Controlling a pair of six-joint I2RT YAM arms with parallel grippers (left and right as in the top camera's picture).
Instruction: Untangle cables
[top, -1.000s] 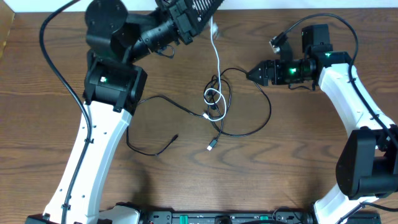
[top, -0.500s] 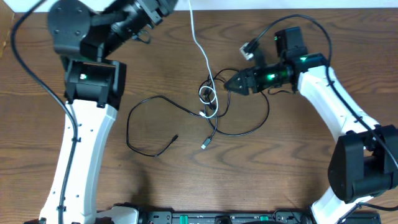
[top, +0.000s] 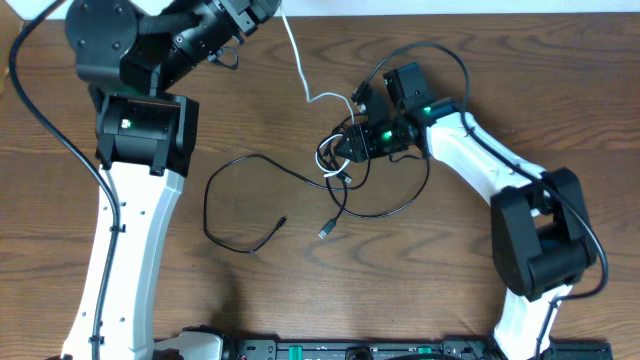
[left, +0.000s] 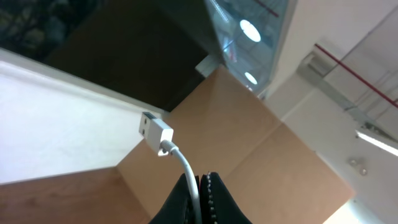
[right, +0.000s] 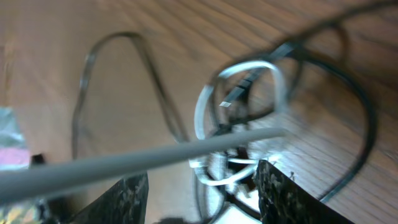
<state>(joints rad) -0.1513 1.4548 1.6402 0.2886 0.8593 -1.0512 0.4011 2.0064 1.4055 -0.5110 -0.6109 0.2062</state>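
Note:
A white cable (top: 303, 78) runs from the top edge down to a knot (top: 337, 157) at the table's middle, where it loops with black cables (top: 400, 205). My left gripper (top: 266, 7) at the top edge is shut on the white cable (left: 188, 177) just below its USB plug (left: 154, 132), lifted off the table. My right gripper (top: 347, 147) is open with its tips at the knot. In the right wrist view its jaws (right: 202, 193) straddle the white loop (right: 205, 106) and black strands (right: 357, 118); a blurred stretch of white cable (right: 124, 163) crosses in front.
A second black cable (top: 232, 170) loops out left of the knot and ends in a small plug (top: 284, 221). Another plug end (top: 325, 232) lies below the knot. The left arm's column (top: 130, 220) stands at the left. The right arm (top: 480, 170) reaches in from the right.
My left gripper has pulled the white cable up and to the left, bending it. My right gripper has moved left from beside the tangle onto the knot.

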